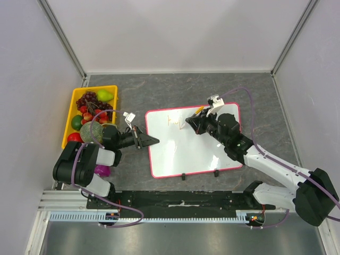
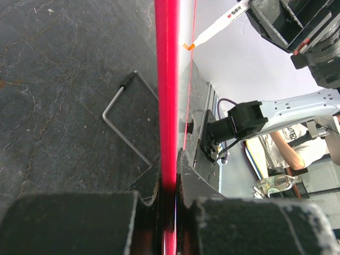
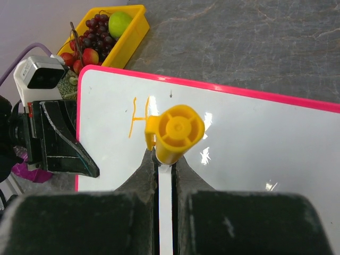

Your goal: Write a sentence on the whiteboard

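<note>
Whiteboard [image 1: 194, 151] writing turns on the right tool [image 3: 166, 160], which is clenched round a white-barrelled marker [image 3: 175, 133] with a ribbed yellow end. The marker is poised just right of the sentence [image 3: 135, 117], so far an orange "H" at the board's upper left, and blank glossy surface runs rightward along the long axis. Left tool [image 2: 169, 191] pinches the thin pink-red frame at the board's left edge, likely steadying it on the dark stone-patterned counter [image 1: 159, 90]; whether the tip touches, I cannot tell.
</note>
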Robot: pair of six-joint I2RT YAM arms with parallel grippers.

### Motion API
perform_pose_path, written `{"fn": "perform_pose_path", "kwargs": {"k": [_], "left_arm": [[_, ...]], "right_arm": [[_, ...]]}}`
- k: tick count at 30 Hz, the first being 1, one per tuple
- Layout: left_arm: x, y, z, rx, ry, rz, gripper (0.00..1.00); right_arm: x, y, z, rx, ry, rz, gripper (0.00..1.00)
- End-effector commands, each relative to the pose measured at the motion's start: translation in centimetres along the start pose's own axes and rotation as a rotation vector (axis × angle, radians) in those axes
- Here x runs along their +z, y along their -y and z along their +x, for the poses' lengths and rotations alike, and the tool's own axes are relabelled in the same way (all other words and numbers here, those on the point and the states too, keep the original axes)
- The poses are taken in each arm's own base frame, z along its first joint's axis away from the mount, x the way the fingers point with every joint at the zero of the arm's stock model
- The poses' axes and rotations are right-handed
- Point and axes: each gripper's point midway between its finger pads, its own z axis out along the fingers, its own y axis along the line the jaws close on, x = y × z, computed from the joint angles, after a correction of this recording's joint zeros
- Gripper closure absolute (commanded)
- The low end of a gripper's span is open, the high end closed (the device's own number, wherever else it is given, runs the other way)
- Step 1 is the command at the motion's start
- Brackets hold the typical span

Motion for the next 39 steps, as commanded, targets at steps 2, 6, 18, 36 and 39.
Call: {"fn": "perform_pose_path", "kwargs": {"k": [2, 6, 18, 36, 39], "left_arm": [[0.2, -1.9, -0.2, 0.104, 0.021, -0.058, 0.98], [0.2, -1.9, -0.3, 0.105, 0.022, -0.058, 0.98], [0.1, -1.8, -0.2, 0.104, 0.019, -0.055, 0.98], [0.2, -1.8, -0.2, 0.105, 0.019, -0.055, 0.98], [0.2, -1.9, -0.3, 0.104, 0.020, -0.057, 0.98]], "right_arm": [[0.3, -1.6, -4.4, 0.004, 0.084, -0.024, 1.00], [0.6, -1.5, -5.9, -0.007, 0.120, -0.004, 1.00], [2.0, 0.2, -6.3, -0.016, 0.144, 0.070, 1.00], [3.1, 1.1, -5.2, -0.005, 0.112, 0.086, 1.00], [2.9, 1.4, -5.2, -0.016, 0.109, 0.101, 1.00]]}}
